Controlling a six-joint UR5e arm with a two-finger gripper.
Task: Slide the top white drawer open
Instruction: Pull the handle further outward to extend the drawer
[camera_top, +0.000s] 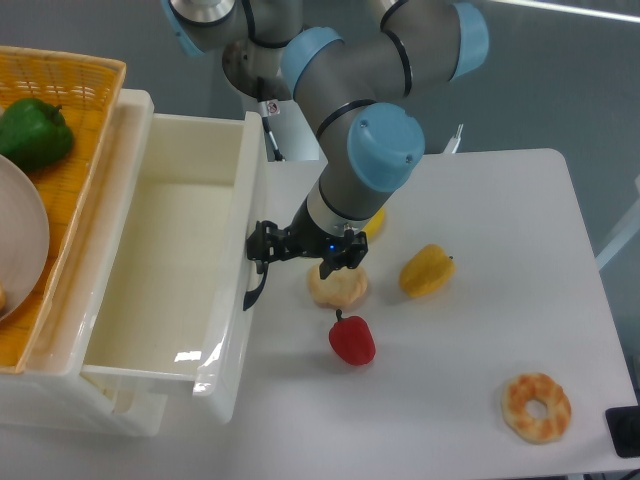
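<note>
Already open: top white drawer (180, 260)

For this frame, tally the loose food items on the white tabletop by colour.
Red: 1, red pepper
Yellow: 2, yellow pepper and a yellow item mostly hidden behind the arm
Tan: 2, round pastry and glazed ring
Total: 5

Bright, even overhead light. Glare patch on the glossy floor of the top white drawer (190, 355); highlights on the arm's blue joint caps (385, 145). Soft short shadows under the red pepper (352, 340) and the donut (536, 407). Focus sharp throughout, no blur visible.
</note>
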